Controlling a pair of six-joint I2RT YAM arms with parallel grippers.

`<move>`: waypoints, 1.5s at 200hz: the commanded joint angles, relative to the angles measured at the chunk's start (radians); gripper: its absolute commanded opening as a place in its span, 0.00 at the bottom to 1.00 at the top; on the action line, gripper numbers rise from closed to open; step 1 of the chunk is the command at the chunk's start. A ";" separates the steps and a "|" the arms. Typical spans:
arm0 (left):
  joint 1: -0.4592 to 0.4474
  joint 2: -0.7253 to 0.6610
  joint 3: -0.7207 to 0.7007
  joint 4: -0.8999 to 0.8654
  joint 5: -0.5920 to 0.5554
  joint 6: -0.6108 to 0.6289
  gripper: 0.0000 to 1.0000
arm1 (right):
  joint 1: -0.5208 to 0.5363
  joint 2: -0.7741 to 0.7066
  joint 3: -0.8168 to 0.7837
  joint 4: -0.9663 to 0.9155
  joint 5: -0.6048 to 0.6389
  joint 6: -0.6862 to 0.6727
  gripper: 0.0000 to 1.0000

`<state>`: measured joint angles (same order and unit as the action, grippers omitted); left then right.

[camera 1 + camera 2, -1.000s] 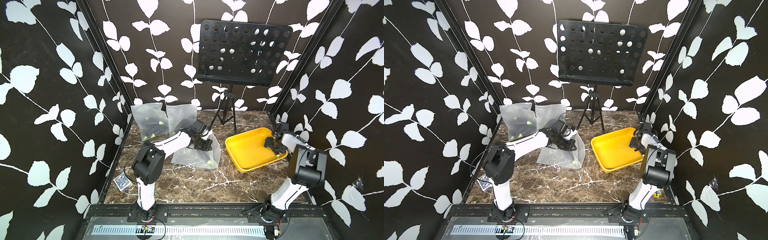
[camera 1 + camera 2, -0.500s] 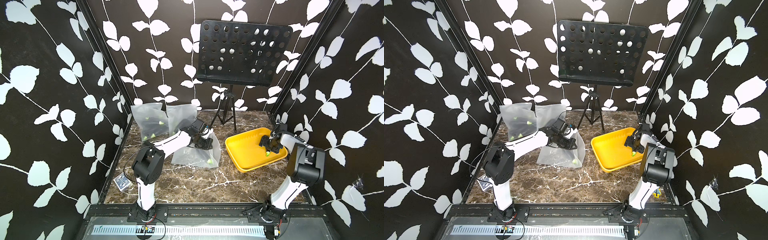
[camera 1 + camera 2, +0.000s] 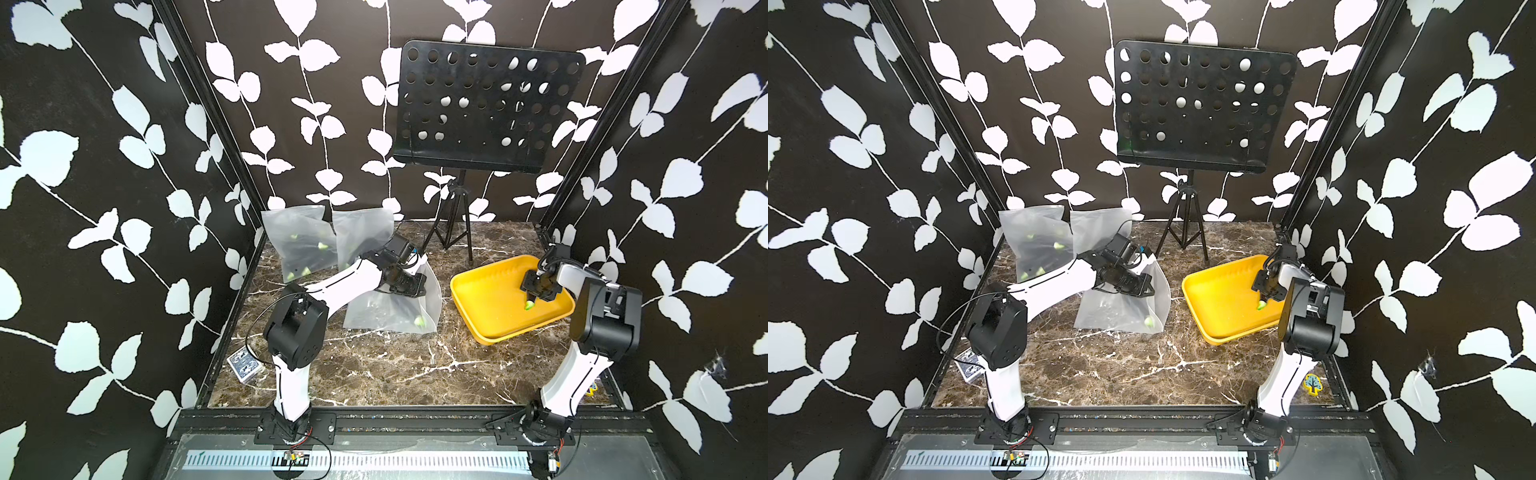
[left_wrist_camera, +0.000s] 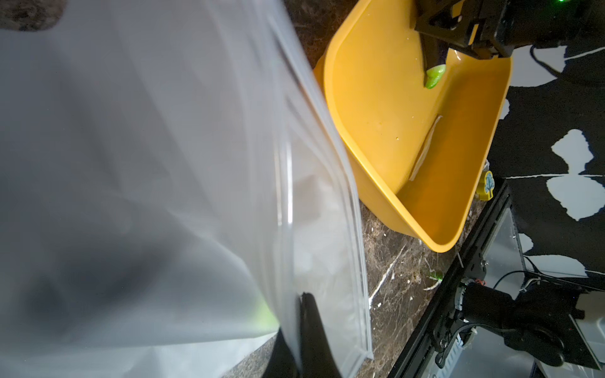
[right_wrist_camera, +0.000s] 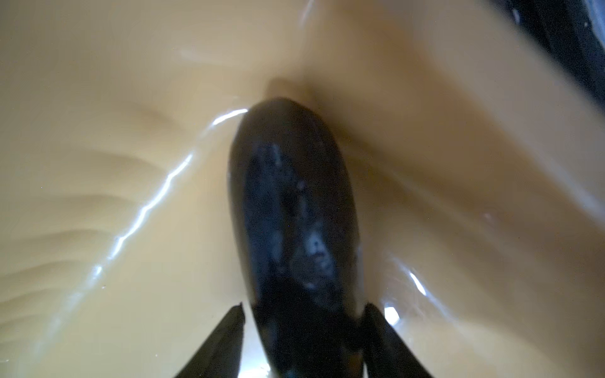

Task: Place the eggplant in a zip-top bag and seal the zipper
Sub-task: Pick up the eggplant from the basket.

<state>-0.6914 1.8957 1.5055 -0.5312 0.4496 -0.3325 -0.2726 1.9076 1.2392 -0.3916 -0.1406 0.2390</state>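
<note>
Now, eggplant (image 5: 291, 212): one, dark, pinched by the right claw (image 3: 536, 293) inside the yellow tray (image 3: 478, 299); from above mostly hidden, only its green cap shows.
Left claw (image 3: 409, 286): pressed together on a zip-top bag (image 3: 386, 316) rim.
Bags: three on the counter (image 3: 395, 365), counting two rear bags (image 3: 297, 243); their contents are blurred.

Open gap between bag (image 3: 368, 316) and yellow tray (image 3: 478, 309), stand tripod (image 3: 455, 224) behind, tray walls flank eggplant (image 5: 294, 212)

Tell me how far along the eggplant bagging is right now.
Done: left gripper pinches the bag edge, holding it up. In hand: right gripper straddles the eggplant in the yellow tray; a firm grip isn't clear. Left: carry it over, drop it in, seal the bag.
</note>
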 commanded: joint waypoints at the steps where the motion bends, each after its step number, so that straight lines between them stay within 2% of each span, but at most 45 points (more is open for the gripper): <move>1: -0.003 -0.021 0.028 -0.025 -0.007 0.004 0.00 | 0.010 -0.004 0.000 0.015 -0.021 -0.004 0.49; 44: -0.003 -0.017 0.042 -0.032 0.000 0.007 0.00 | 0.012 0.024 0.008 0.018 0.011 0.007 0.34; 77: -0.003 -0.021 0.042 -0.040 0.001 0.016 0.00 | 0.013 -0.033 -0.025 0.023 0.010 0.015 0.29; 120: -0.003 -0.015 0.040 -0.043 0.004 0.021 0.00 | 0.034 -0.194 -0.102 0.008 -0.007 0.043 0.25; 150: -0.004 0.001 0.053 -0.047 0.017 0.028 0.00 | 0.104 -0.300 -0.163 -0.028 0.016 0.037 0.24; 178: -0.004 0.015 0.071 -0.058 0.027 0.035 0.00 | 0.166 -0.484 -0.268 0.032 -0.021 0.091 0.24; 226: -0.003 0.038 0.110 -0.094 0.030 0.049 0.00 | 0.392 -0.664 -0.392 0.247 -0.120 0.229 0.24; 253: -0.002 0.039 0.110 -0.100 0.025 0.047 0.00 | 0.548 -0.668 -0.403 0.388 -0.129 0.291 0.24; 300: 0.002 0.024 0.101 -0.080 0.071 0.016 0.00 | 0.754 -0.622 -0.450 0.675 -0.057 0.297 0.25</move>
<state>-0.6914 1.9457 1.5887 -0.6029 0.4782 -0.3038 0.4149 1.2560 0.8196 0.0547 -0.2394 0.5091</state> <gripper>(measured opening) 0.047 0.347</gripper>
